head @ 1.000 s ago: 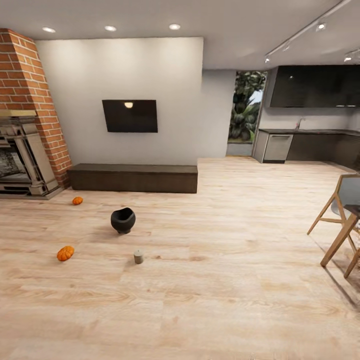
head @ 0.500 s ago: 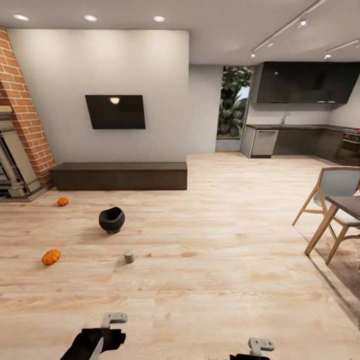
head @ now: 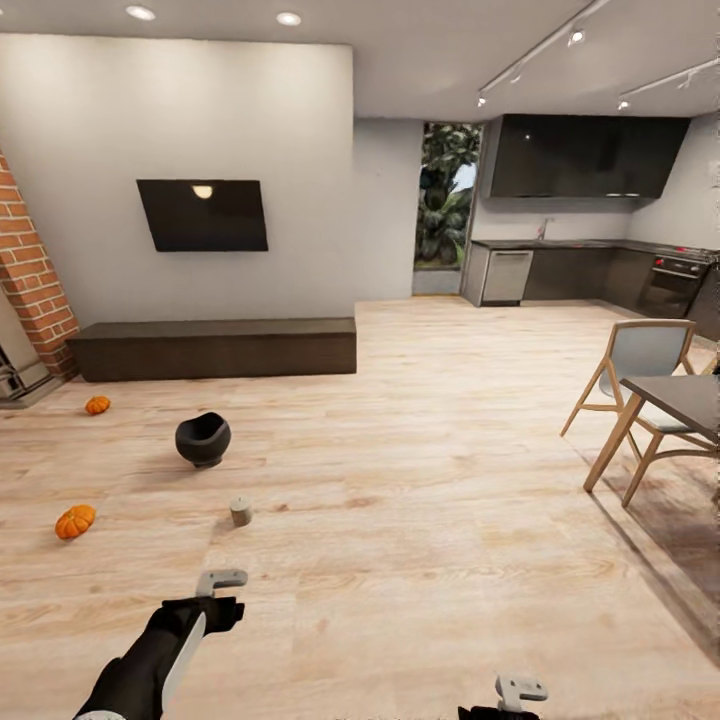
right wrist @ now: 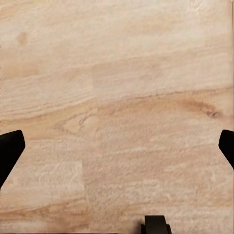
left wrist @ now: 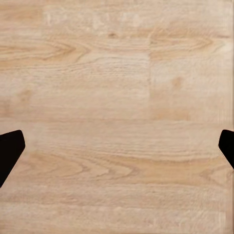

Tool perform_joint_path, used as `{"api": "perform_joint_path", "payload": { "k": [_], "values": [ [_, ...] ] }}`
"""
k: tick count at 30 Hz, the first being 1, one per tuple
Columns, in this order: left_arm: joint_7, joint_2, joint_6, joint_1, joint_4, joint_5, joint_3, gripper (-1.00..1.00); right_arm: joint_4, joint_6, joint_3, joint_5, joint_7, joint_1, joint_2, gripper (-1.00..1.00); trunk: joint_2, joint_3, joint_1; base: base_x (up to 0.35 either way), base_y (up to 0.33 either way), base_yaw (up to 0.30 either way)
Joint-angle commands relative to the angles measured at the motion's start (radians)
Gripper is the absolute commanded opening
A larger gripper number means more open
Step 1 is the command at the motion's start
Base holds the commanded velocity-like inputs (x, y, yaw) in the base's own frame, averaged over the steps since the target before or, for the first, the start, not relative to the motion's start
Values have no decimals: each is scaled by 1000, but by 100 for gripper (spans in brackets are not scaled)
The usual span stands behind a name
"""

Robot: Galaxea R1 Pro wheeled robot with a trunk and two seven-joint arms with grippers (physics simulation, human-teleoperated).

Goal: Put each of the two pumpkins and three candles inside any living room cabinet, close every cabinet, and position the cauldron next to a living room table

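Two pumpkins point(head: 97, 405) point(head: 75, 521), a candle point(head: 241, 511) and the cauldron point(head: 203, 439) are being seen resting apart on the wooden floor point(head: 420, 540) before the closed cabinet point(head: 215, 348). Nothing is being gripped: the left tool point(left wrist: 117, 146) and right tool point(right wrist: 117, 151) are being held spread wide above bare boards.
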Motion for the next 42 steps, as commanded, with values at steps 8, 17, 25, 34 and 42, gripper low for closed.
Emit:
{"api": "perform_joint_path", "payload": {
  "k": [8, 17, 25, 34, 42],
  "values": [
    [-4, 6, 56, -2, -50, 3, 6, 100, -12, -163, 1, -9, 7, 0, 1, 100, -1, -11, 0, 220, 0, -46],
    [-5, 0, 107, -1, -90, 4, 10, 100, -12, -169, -5, -10, 2, 0, 1, 100, -1, -13, 0, 268, -1, 34],
    [4, -8, 107, -1, -86, 4, 7, 100, -10, -171, -6, -10, -1, 0, 1, 100, -1, -23, 0, 273, -136, 166],
    [6, -8, 107, -1, -85, 4, 6, 100, -12, -174, -5, -10, 1, 0, 1, 100, -1, -35, 0, 295, -113, 173],
    [6, -9, 107, -1, -84, 2, 5, 100, -11, -174, -6, -10, 2, 0, 1, 100, -1, -38, 0, 315, -33, 42]
  ]
}}
